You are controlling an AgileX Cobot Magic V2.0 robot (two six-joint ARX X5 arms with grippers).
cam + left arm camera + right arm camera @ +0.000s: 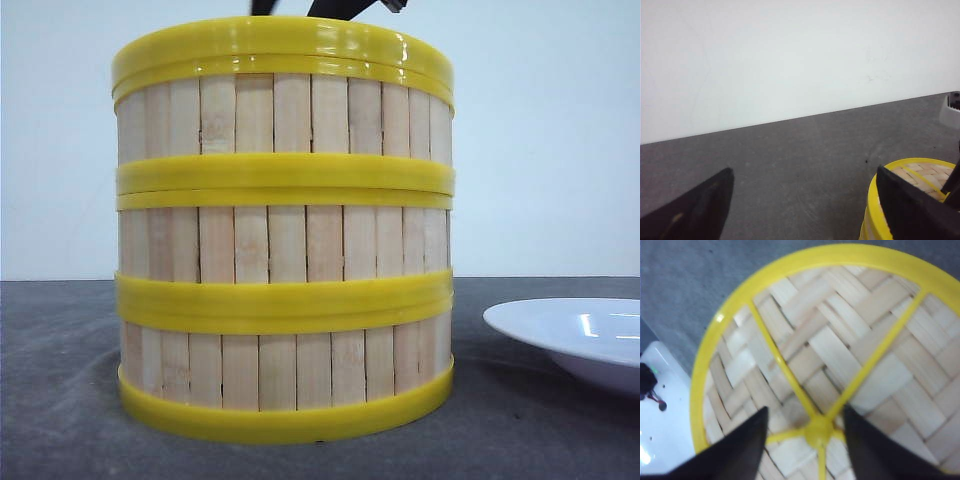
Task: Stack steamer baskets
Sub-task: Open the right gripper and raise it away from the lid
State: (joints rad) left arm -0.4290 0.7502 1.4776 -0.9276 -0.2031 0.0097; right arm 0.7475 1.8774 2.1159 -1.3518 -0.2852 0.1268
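Note:
Three steamer baskets stand stacked in one column in the front view: the bottom one, the middle one and the top one. A flat yellow-rimmed lid caps the stack. In the right wrist view the lid's woven top fills the frame. My right gripper hangs open just above it, one finger on either side of the yellow centre knob. My left gripper is open and empty over the bare table, beside the stack's yellow rim.
A white plate lies on the dark grey table to the right of the stack. A white wall closes the back. A white surface with a small dark object shows beside the lid in the right wrist view.

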